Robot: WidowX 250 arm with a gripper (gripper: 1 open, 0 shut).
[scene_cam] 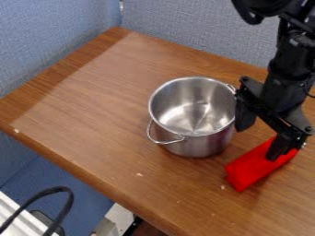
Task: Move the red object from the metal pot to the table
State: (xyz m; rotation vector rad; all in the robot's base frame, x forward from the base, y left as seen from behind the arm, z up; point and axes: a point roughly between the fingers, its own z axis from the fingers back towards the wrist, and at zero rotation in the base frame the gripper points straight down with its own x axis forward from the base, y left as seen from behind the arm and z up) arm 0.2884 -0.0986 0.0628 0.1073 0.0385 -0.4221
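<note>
The red object (pixel 260 164), a bright elongated block, lies flat on the table (pixel 87 92) near its front right edge, to the right of the metal pot (pixel 193 114). The shiny pot stands upright with nothing inside it, its wire handle hanging at the front. My gripper (pixel 271 129) points down just above the far end of the red block, beside the pot's right wall. Its black fingers (pixel 292 142) stand open and hold nothing; a gap shows between them and the block.
A blue fabric wall (pixel 172 23) backs the table. The table's rounded front edge (pixel 99 175) runs diagonally close to the red block. A black cable (pixel 43 207) loops below the table at the lower left.
</note>
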